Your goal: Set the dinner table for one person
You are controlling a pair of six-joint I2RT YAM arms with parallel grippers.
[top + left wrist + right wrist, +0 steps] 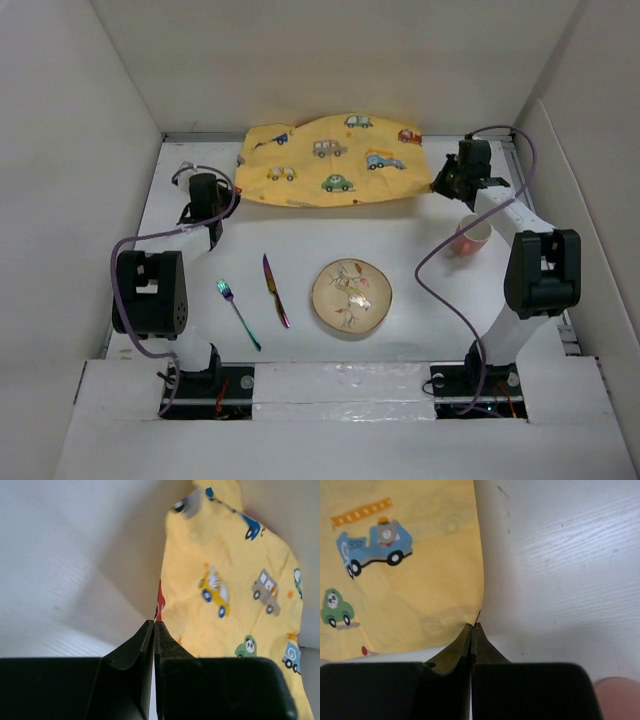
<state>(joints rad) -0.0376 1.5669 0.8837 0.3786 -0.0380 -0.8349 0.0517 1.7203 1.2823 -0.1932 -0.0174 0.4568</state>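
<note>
The yellow placemat (335, 160) printed with cartoon cars is held up over the far middle of the white dinner table (300, 232), its far edge bulging up. My left gripper (226, 193) is shut at the placemat's near-left corner. In the left wrist view the jaws (154, 623) meet on a red sliver of the cloth's underside, with the placemat (235, 580) to the right. My right gripper (438, 186) is shut on the near-right corner. In the right wrist view the cloth (410, 570) ends right at the closed tips (473, 626).
A floral plate (351, 295) sits near the front middle. An iridescent knife (276, 290) and fork (238, 313) lie to its left. A pink cup (471, 236) stands under the right arm and shows in the right wrist view (618, 697). Off-white walls enclose the table.
</note>
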